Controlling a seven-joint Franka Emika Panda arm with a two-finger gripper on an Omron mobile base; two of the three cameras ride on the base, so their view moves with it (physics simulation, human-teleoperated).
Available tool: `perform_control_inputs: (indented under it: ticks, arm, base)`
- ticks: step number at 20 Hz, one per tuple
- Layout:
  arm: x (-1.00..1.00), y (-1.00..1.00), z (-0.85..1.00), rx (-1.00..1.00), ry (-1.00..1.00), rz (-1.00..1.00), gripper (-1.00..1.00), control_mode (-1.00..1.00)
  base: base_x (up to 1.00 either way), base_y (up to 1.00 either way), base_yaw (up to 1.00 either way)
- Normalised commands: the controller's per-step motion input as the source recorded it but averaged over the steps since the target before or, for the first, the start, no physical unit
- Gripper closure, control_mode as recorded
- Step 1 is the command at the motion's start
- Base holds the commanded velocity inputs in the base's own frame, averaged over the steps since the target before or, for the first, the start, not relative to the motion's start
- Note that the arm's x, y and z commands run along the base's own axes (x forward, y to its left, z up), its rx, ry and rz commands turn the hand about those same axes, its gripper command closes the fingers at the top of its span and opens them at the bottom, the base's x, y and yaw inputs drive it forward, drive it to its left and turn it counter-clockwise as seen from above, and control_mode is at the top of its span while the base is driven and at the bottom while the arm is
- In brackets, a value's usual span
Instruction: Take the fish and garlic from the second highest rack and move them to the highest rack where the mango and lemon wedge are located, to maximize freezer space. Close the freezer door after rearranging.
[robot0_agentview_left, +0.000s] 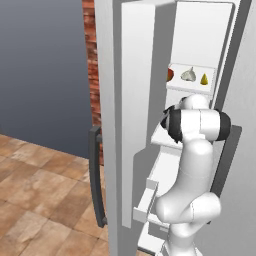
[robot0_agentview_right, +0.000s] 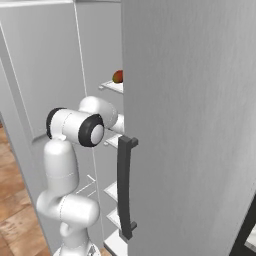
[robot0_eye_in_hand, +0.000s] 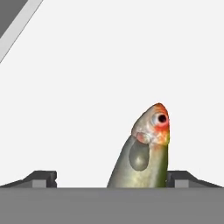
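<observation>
White freezer (robot0_agentview_left: 200, 30) interior all around; fish (robot0_eye_in_hand: 144, 153) lower centre, nearer right fingertip (robot0_eye_in_hand: 179, 177), between widely spread gripper (robot0_eye_in_hand: 111, 178) jaws, untouched.

Place: a home kitchen, rendered.
Appliance: tall grey-framed freezer (robot0_agentview_left: 239, 60) with white interior shelves, door (robot0_agentview_left: 137, 100) open, dark vertical bar handle (robot0_agentview_left: 96, 175).
Food: red-green mango (robot0_agentview_right: 118, 76), whitish garlic bulb (robot0_agentview_left: 188, 75).
Surroundings: red brick wall (robot0_agentview_left: 91, 60), terracotta tile floor (robot0_agentview_left: 40, 200).
</observation>
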Motion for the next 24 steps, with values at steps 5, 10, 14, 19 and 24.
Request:
perform_control_inputs:
  ticks: [5,10,14,19,24]
  arm:
    - [0.0,0.12,-0.67,0.0,-0.01,0.0,1.0,-1.0]
    - [0.02,0.32,-0.44,0.0,-0.15,0.0,1.0,-1.0]
    - [0.02,0.4,-0.29,0.0,-0.11,0.0,1.0,-1.0]
    - [0.02,0.47,-0.08,0.0,-0.03,0.0,1.0,-1.0]
    - [0.0,0.54,0.02,0.0,-0.02,-0.05,1.0,-1.0]
  base:
    - [0.0,0.0,0.0]
    - [0.0,0.0,0.0]
    - [0.0,0.0,0.0]
    - [0.0,0.0,0.0]
    - [0.0,0.0,0.0]
